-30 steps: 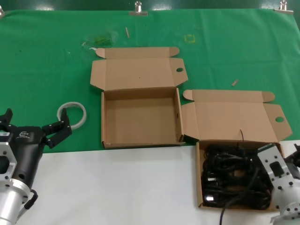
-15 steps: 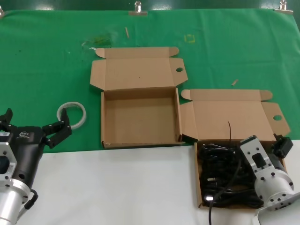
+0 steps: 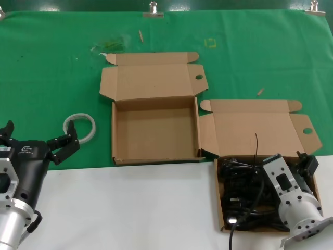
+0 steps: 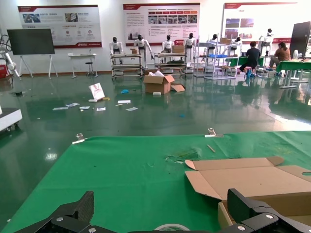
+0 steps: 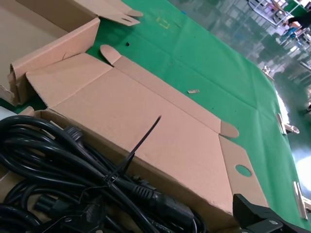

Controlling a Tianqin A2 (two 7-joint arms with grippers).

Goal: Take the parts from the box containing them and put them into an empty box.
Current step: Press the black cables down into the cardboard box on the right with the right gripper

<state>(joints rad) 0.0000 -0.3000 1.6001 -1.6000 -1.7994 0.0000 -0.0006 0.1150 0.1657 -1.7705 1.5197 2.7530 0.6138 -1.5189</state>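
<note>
**Right hand low over the cord box, left arm parked**

Against half a second ago, the right hand [image 3: 303, 167] sits a little lower and nearer the robot over the box containing them [image 3: 217, 198]; a second ago it was at the box's right edge, farther out. The box itself has slid slightly leftward since that first frame, its lid flap now close beside the empty box [image 3: 155, 156]. The left hand [image 3: 36, 141] has not moved: it stays at the tabletop's [image 3: 130, 208] near left edge, fingers spread wide, gripping nothing, close to the white ring [image 3: 79, 126].

The parts [image 3: 244, 192] lie in a tangled black heap inside their box, partly hidden by the right wrist in the head view. The right hand's fingers are wide open.

The right wrist view shows what the head view cannot: the parts [image 5: 73, 189] bundled with a thin black tie whose tail sticks up against the box's lid [image 5: 146, 131], and a plug end lying along the back wall. The left wrist view shows the left hand's fingertips [image 4: 77, 209] well apart, above the green mat [image 4: 121, 174], with the ring's edge between them.
</note>
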